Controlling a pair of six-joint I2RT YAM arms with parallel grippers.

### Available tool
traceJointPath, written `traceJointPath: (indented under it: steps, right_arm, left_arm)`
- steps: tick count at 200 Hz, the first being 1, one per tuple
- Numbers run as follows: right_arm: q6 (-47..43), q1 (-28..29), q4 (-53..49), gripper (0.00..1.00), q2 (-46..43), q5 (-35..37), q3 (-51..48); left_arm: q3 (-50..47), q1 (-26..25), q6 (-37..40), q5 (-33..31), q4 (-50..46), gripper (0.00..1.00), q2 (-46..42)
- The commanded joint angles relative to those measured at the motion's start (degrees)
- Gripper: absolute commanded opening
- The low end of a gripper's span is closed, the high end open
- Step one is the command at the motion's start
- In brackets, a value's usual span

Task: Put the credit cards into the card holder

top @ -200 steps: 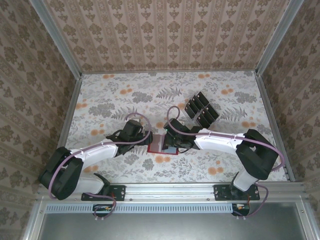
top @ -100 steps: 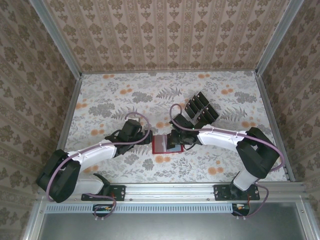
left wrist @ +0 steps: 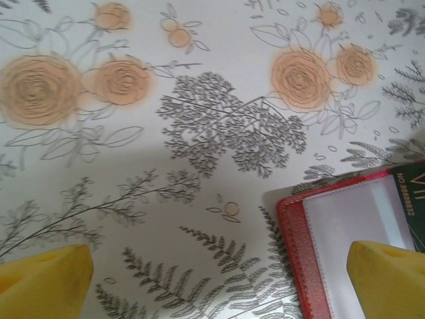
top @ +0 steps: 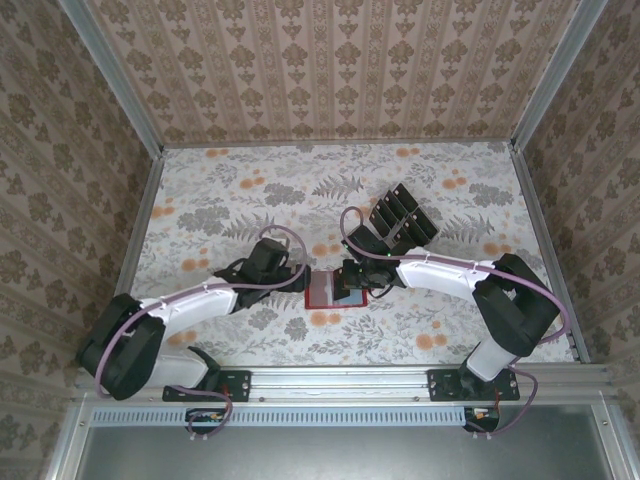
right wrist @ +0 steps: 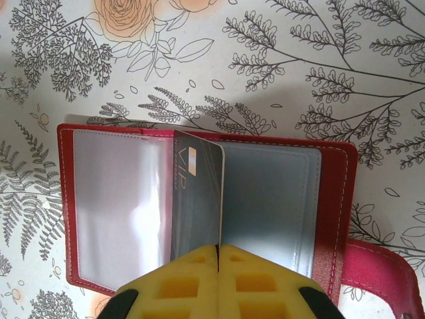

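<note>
The red card holder (top: 320,291) lies open on the flowered table between the two arms, its clear sleeves facing up. In the right wrist view my right gripper (right wrist: 218,256) is shut on a dark credit card (right wrist: 196,199) marked VIP. The card stands on edge over the middle of the open card holder (right wrist: 333,199). My left gripper (left wrist: 219,286) is open just left of the holder's red corner (left wrist: 294,239), one yellow finger (left wrist: 388,279) over its sleeve. Several more black credit cards (top: 400,220) lie in a group behind the right arm.
The clasp tab (right wrist: 385,272) sticks out from the holder's right edge. Patterned walls and metal rails (top: 145,230) close in the table on three sides. Open flowered tabletop (top: 220,190) lies to the far left.
The right gripper with its card has shifted slightly right over the holder, which now lies straighter. The left gripper has edged closer to the holder's left edge.
</note>
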Motion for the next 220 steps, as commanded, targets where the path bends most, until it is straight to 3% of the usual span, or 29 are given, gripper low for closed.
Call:
traceJointPath:
  steps: [1, 50, 109, 171, 220]
  right_arm:
    - [-0.1, 0.0, -0.1, 0.00, 0.2, -0.6, -0.3]
    - [1.1, -0.1, 1.0, 0.00, 0.5, -0.2, -1.2]
    - [3.8, -0.1, 2.3, 0.00, -0.1, 0.9, -3.4]
    - [6.0, -0.3, 2.8, 0.00, 0.5, 2.0, -4.6]
    - [3.8, -0.9, 8.8, 0.00, -2.6, -2.2, -6.3]
  left_arm:
    - [2.8, -1.8, 2.9, 1.1, -1.6, 1.00, 2.9]
    - [4.3, -6.5, 4.8, -2.4, -3.2, 1.00, 7.0]
    - [4.9, -9.2, 2.3, -10.2, -12.2, 1.00, 10.3]
    - [1.6, -9.2, -0.6, -10.9, -12.8, 1.00, 8.0]
    - [-0.7, -9.3, -1.0, -9.9, -9.4, 1.00, 4.9]
